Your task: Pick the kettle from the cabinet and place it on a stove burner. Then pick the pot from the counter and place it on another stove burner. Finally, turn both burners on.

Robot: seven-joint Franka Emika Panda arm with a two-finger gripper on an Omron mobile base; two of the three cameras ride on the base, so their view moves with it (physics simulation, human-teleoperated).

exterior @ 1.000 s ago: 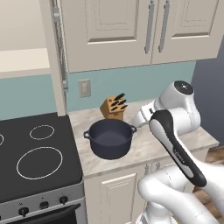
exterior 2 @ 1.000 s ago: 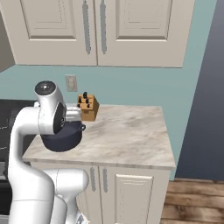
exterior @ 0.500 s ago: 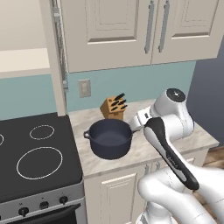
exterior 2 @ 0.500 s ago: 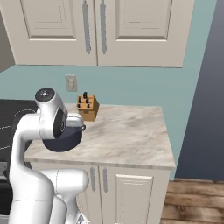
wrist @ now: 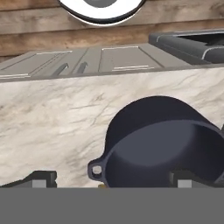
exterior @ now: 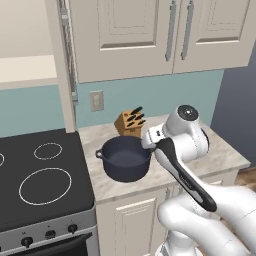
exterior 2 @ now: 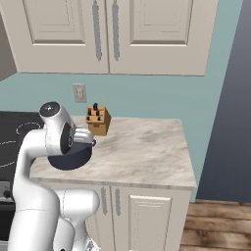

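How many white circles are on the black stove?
3 show: a big burner ring at the front, a smaller ring behind it, and an edge of a third at the left. More may be hidden.

No legible text, label, brand, number or sign appears on any surface in the left base, right base or hand views.

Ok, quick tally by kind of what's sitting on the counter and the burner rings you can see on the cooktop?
Pots: 1, the pot
Knife blocks: 1, the knife block
Burner rings in the left base view: 2 whole, a large one and a small one, plus part of 1 at the picture's left edge
Total: 5
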